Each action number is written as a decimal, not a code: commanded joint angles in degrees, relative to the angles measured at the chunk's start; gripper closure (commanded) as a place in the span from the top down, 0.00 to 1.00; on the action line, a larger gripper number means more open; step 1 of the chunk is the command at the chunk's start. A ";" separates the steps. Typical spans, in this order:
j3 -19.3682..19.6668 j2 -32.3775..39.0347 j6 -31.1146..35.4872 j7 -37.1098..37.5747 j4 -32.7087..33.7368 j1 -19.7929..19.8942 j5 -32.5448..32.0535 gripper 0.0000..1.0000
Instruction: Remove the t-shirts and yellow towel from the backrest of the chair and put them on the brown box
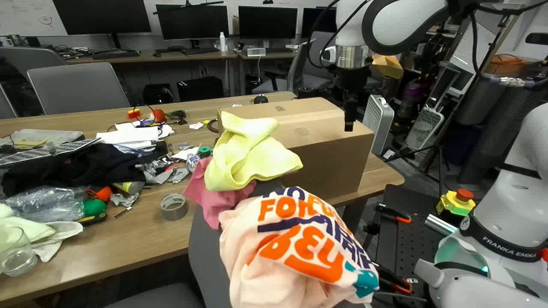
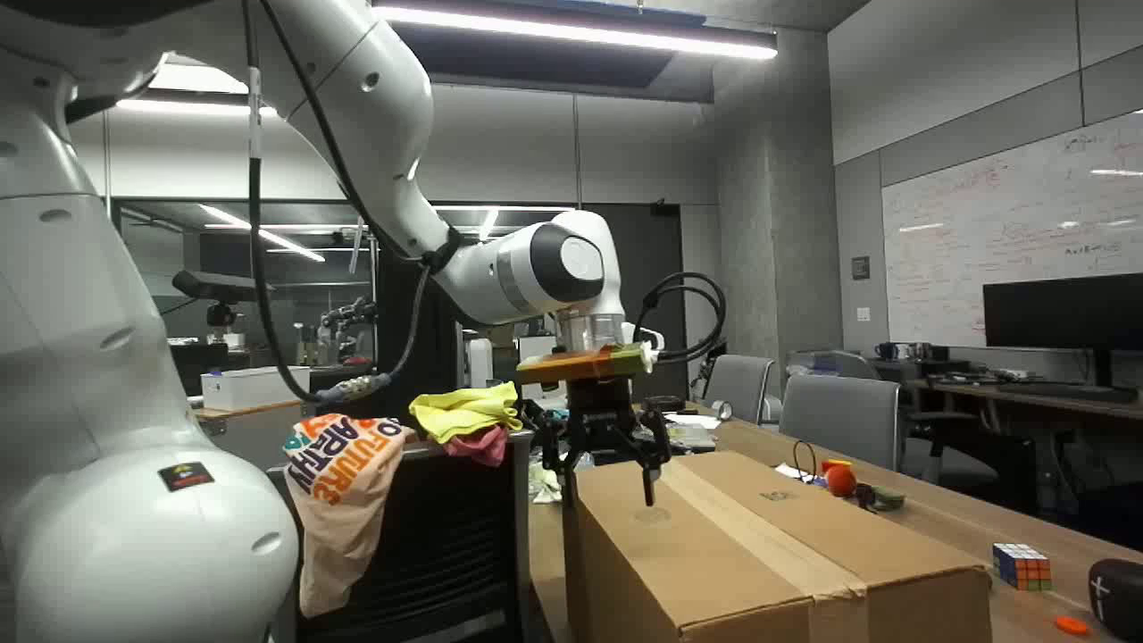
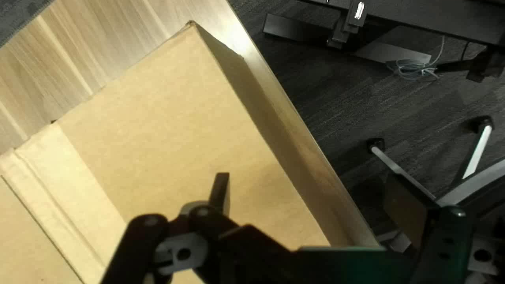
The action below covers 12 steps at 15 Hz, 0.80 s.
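A yellow towel (image 1: 252, 154) lies bunched over a pink t-shirt (image 1: 208, 192) on the backrest of the grey chair (image 1: 209, 261). A peach t-shirt (image 1: 295, 256) with orange and purple lettering hangs beside them. In an exterior view the yellow towel (image 2: 469, 409), pink t-shirt (image 2: 482, 445) and peach t-shirt (image 2: 344, 500) top the chair's dark backrest (image 2: 446, 536). The closed brown box (image 1: 291, 124) stands on the table by the chair. My gripper (image 2: 603, 478) is open and empty over the box's chair-side edge. In the wrist view the gripper's fingers (image 3: 315, 193) are wide apart above the box (image 3: 158, 118).
The wooden table (image 1: 150, 244) holds duct tape (image 1: 174, 206), a dark cloth (image 1: 77, 171), a glass (image 1: 16, 252) and loose clutter left of the box. A Rubik's cube (image 2: 1022, 567) sits beyond the box. An emergency stop (image 1: 457, 202) is near the robot base.
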<state>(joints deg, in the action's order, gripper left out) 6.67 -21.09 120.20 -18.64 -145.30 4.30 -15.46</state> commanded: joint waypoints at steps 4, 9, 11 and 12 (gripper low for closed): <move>0.06 -0.08 -0.08 0.02 0.47 -0.09 0.00 1.00; -0.37 -0.74 -1.47 -0.58 0.54 -1.11 1.47 1.00; -1.14 -2.41 -2.67 -0.81 0.48 -2.48 3.06 1.00; -2.22 -3.48 -2.45 0.39 0.02 -3.25 3.16 1.00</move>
<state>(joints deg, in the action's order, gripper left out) 6.12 -21.45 119.44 -18.64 -145.12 2.94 -14.09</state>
